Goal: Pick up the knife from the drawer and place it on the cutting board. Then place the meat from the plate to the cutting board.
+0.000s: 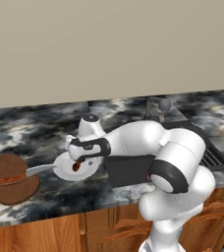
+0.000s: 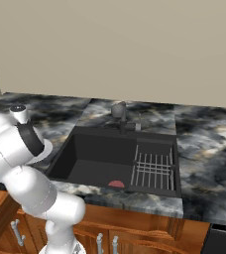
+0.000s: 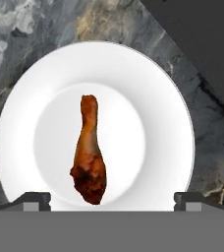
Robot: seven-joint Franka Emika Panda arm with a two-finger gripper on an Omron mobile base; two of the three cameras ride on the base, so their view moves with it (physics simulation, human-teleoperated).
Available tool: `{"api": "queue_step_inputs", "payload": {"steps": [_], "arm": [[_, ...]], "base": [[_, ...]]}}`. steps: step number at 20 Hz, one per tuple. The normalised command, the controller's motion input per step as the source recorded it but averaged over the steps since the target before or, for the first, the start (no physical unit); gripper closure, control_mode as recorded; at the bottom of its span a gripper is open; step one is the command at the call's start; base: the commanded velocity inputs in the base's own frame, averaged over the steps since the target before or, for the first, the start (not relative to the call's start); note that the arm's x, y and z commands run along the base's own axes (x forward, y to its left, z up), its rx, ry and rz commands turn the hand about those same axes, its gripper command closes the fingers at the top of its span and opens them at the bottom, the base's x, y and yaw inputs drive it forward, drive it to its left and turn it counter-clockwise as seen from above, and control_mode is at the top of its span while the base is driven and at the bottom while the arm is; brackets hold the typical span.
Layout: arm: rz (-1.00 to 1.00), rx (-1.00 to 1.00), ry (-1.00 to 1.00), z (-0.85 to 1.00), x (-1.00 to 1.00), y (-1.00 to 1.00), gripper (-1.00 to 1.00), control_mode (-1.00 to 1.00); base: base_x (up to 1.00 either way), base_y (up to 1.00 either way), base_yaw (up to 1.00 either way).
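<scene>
The gripper (image 3: pixel 112 201), fingers spread wide and holding nothing, hangs over the white plate (image 1: pixel 64 170) on the marble counter (image 1: pixel 45 133). The meat (image 3: pixel 88 152) lies in the plate's middle, below the fingertips. Left of the plate, the knife (image 1: pixel 23 175) rests on the cutting board (image 1: pixel 6 189), blade pointing toward the plate. A sink (image 2: pixel 100 161) sits to the right.

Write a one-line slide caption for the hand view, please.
Open tool above the small brown drumstick-like meat lying on the round white plate.
</scene>
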Motion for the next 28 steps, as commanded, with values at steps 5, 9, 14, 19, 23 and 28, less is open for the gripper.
{"api": "queue_step_inputs", "payload": {"steps": [5, 9, 14, 19, 23, 28], "arm": [[0.02, -0.03, 0.0, -0.2, 0.12, 0.0, -1.0, -1.0], [0.01, 0.0, 0.0, -0.08, 0.18, 0.01, -1.0, -1.0], [0.0, -0.01, 0.01, -0.06, 0.23, 0.06, -1.0, -1.0], [0.0, -0.02, 0.04, -0.11, 0.21, 0.15, -1.0, -1.0], [0.0, -0.05, 0.05, -0.18, 0.17, 0.24, -1.0, -1.0], [0.0, -0.02, 0.05, -0.16, 0.15, 0.22, -1.0, -1.0]], "base": [[0.0, 0.0, 0.0], [0.0, 0.0, 0.0], [0.0, 0.0, 0.0], [0.0, 0.0, 0.0], [0.0, 0.0, 0.0], [0.0, 0.0, 0.0]]}}
